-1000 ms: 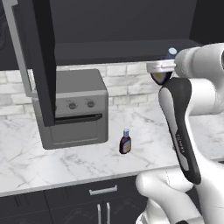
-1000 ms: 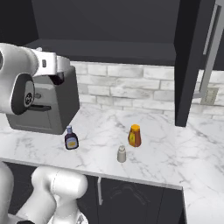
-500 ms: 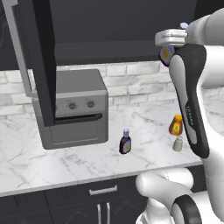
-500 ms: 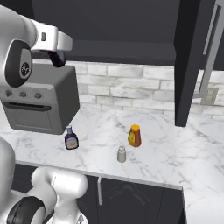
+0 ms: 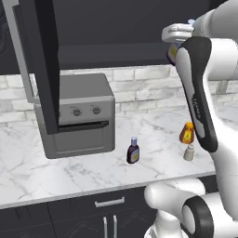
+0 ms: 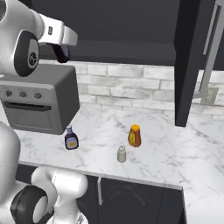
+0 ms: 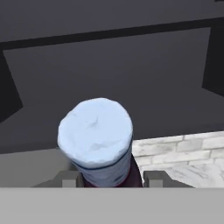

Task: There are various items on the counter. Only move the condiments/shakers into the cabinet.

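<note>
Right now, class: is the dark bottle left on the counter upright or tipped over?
Upright. The dark bottle stands on its base on the counter, pale blue cap on top, in front of the toaster oven.

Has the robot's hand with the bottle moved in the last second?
Yes. The gripper, shut on a dark bottle, has risen from toaster oven level up toward the cabinet shelf.

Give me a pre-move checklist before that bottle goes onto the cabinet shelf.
1. Bottle held in the pincer, pale blue cap up: ok.
2. Cabinet door swung open: ok.
3. Shelf bare ahead of the bottle: ok.
4. Bottle base above shelf level: cannot tell.
5. Second bottle and shaker on the counter, not yet stowed: not ok.
6. Orange jar left on the counter: ok.
</note>
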